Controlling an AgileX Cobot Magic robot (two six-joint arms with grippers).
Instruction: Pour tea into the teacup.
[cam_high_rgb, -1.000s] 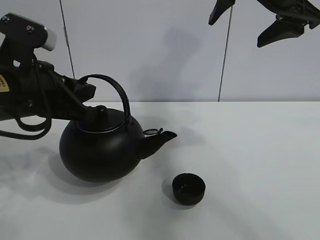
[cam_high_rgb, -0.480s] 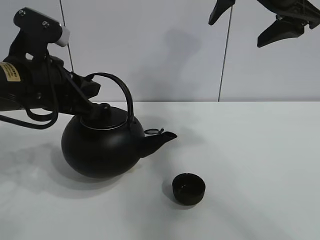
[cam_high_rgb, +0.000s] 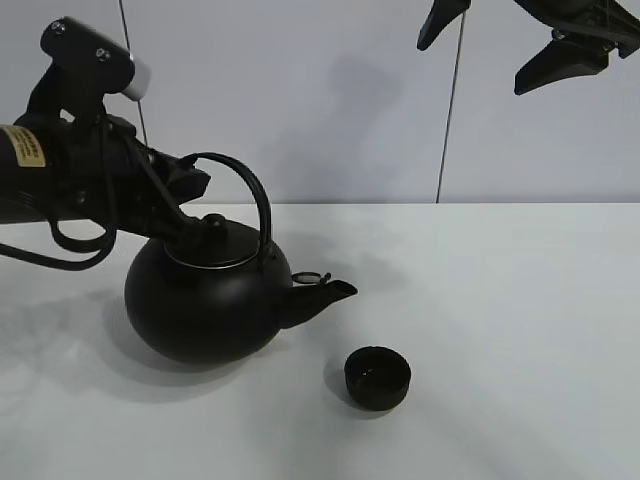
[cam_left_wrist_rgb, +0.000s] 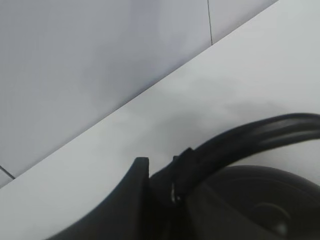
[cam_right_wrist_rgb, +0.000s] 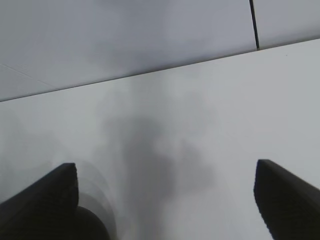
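Note:
A big round black kettle (cam_high_rgb: 205, 300) hangs just above the white table (cam_high_rgb: 520, 330) at the left, tilted slightly, its short spout (cam_high_rgb: 325, 294) pointing right. My left gripper (cam_high_rgb: 185, 178) is shut on the kettle's arched handle (cam_high_rgb: 245, 190); the left wrist view shows that handle (cam_left_wrist_rgb: 250, 135) clamped at the gripper (cam_left_wrist_rgb: 160, 177) with the lid below. The small matte-black teacup (cam_high_rgb: 377, 377) stands on the table, right of and nearer than the spout, apart from it. My right gripper (cam_high_rgb: 500, 45) hangs open high at the top right, its fingers (cam_right_wrist_rgb: 50, 192) spread wide over bare table.
A pale panelled wall (cam_high_rgb: 350, 100) runs behind the table's back edge. The left arm's body and cables (cam_high_rgb: 60, 190) extend off the left side. The kettle's round lid knob (cam_high_rgb: 213, 222) sits under the handle.
The left arm has carried the kettle slightly right, so the spout is closer to the teacup. The teacup and the right gripper have not moved.

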